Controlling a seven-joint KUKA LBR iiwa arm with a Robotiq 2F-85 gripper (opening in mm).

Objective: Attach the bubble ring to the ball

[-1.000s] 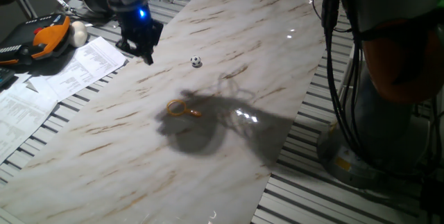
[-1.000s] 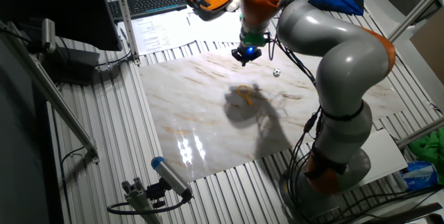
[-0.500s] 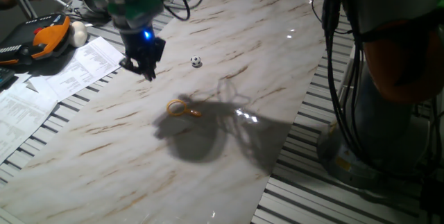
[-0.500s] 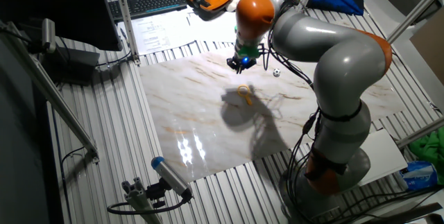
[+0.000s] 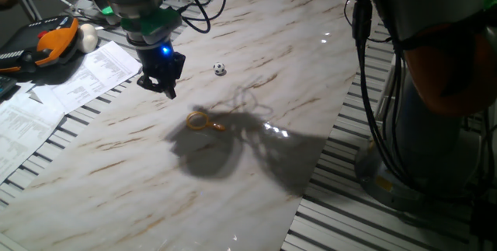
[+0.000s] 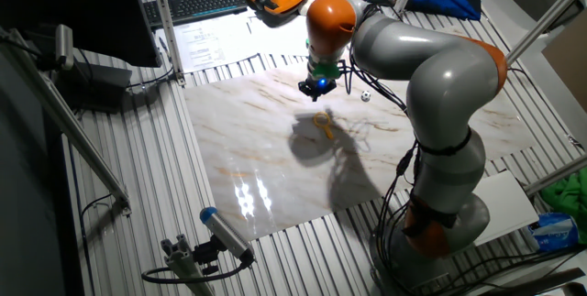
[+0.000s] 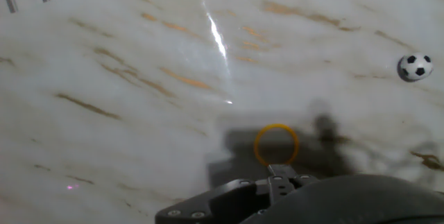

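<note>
Marbled board (image 5: pixel 311 57) covered the slatted metal table (image 6: pixel 138 177), with printed sheets (image 5: pixel 85 72) and a keyboard (image 6: pixel 197 3) off its edge. On it the bubble ring (image 5: pixel 199 120) lay flat in shadow, the ball (image 5: pixel 220 68) well apart. The gripper (image 5: pixel 161 86) hung near the ring, holding nothing; whether its fingers were apart could not be told.

marble tabletop (image 5: pixel 256 33), printed papers (image 5: pixel 54 95), keyboard (image 6: pixel 197 3)

Grey rounded arm links (image 6: pixel 431 76), orange joint caps, green wrist ring, blue LED above black end effector (image 5: pixel 161 84), black cables along base.
</note>
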